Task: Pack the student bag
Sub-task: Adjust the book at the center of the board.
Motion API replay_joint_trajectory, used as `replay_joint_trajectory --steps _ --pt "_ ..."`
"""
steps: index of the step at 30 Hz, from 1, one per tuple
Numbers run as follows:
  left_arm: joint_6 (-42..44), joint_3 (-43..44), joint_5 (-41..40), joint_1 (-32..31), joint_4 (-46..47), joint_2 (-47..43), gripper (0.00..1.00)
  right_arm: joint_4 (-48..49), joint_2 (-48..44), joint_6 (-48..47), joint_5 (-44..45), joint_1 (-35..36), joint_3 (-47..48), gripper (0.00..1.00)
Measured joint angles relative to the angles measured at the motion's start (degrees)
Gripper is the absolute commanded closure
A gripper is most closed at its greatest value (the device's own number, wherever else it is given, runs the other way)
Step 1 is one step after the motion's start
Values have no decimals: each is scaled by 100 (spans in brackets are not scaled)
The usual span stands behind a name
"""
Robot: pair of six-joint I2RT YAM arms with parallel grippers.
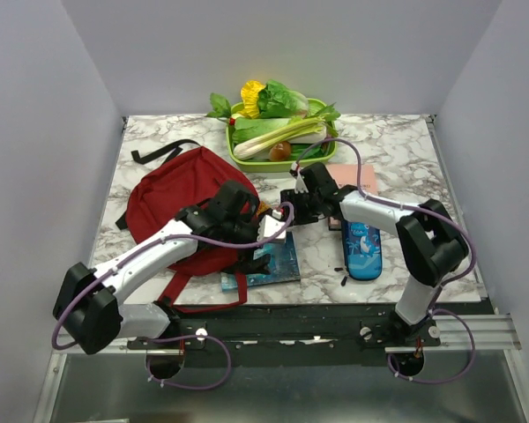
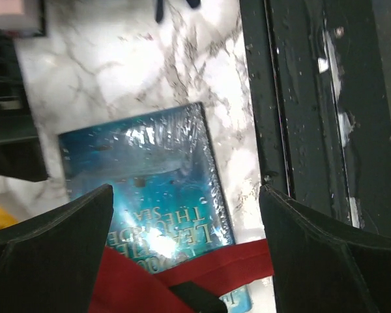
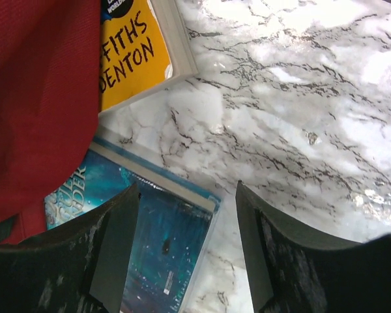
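The dark red student bag [image 1: 163, 198] lies at the left of the table, and its red fabric fills the left of the right wrist view [image 3: 39, 98]. A blue book [image 1: 278, 260] lies at its right edge, partly under a red strap [image 2: 215, 261]. A yellow book [image 3: 133, 49] sticks out from under the bag. My left gripper [image 1: 247, 236] hangs open and empty over the blue book [image 2: 143, 169]. My right gripper [image 1: 295, 211] is open and empty above the far corner of the blue book [image 3: 163, 241], beside the bag.
A blue shark-print pencil case [image 1: 361, 249] lies right of the blue book, and a pink notebook [image 1: 357, 176] lies behind it. A green tray [image 1: 247, 163] of vegetables stands at the back. The table's black front edge [image 2: 293, 130] is close to the blue book.
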Motion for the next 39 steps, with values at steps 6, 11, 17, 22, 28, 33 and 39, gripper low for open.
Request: replay_joint_trajectory --steps 6,11,17,22,28,33,39 --pt "188 -767 -332 -240 437 260 1 391 374 -63 -201 0 26 37" --pt "476 -1353 -848 -372 798 251 1 691 584 -68 -599 0 28 40" --pt "798 -1703 -1392 -459 992 254 1 962 575 -160 -964 0 -90 46" --pt "984 -1843 -1770 -671 1187 282 1 1117 243 -197 -1108 0 -697 51" --pt "1130 -1873 -2026 -968 1410 422 1 1185 -761 -199 -903 7 -1759 59" --pt "1233 -1692 -2050 -1088 1521 688 1 870 -1517 -238 -573 7 -2253 66" --pt "1244 -1386 -1987 -1134 1473 979 1 -122 -1906 -566 -195 26 -2133 50"
